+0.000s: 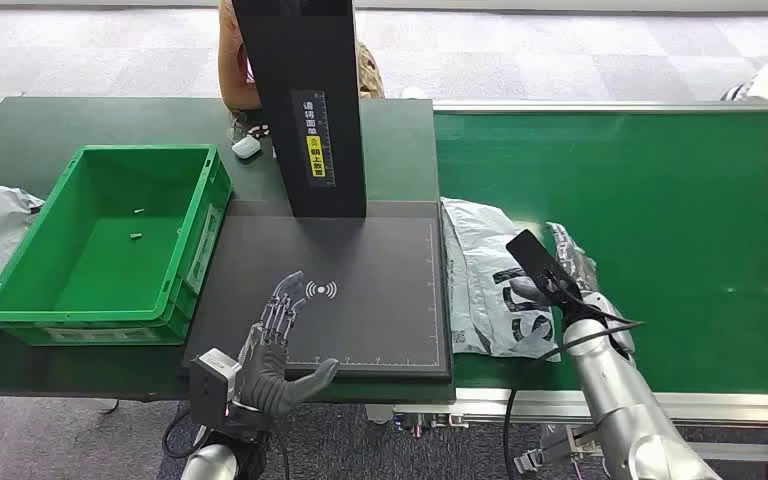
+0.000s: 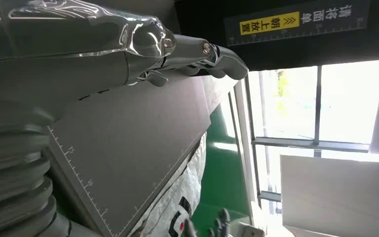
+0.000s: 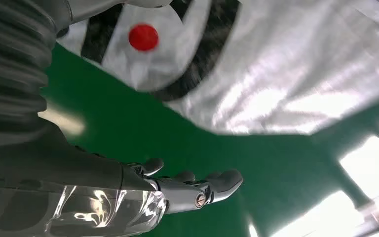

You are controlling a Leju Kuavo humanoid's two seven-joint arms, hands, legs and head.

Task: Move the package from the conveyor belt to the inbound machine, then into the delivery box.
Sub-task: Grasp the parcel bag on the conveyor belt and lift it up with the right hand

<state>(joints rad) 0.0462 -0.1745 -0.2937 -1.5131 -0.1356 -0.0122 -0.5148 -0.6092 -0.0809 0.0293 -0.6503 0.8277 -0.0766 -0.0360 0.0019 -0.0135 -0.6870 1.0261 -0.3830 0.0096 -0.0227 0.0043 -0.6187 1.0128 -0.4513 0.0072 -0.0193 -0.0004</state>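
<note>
One green belt (image 1: 640, 220) runs to the right of the one dark scanner pad (image 1: 360, 290). One green crate (image 1: 110, 240) sits to the pad's left. One package (image 1: 490, 290), a crinkled silver-grey bag with black print and a red dot, lies on the belt against the pad's right edge. My left hand (image 1: 275, 350) hovers over the pad's front, fingers spread, empty. My right hand (image 1: 565, 275) moves over the belt beside the package, fingers straight; grip unclear.

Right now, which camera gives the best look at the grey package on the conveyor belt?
The head view: it shows the whole package lying at the belt's left end beside the right hand. The right wrist view shows a blurred close-up of part of it; the left wrist view catches an edge.
</note>
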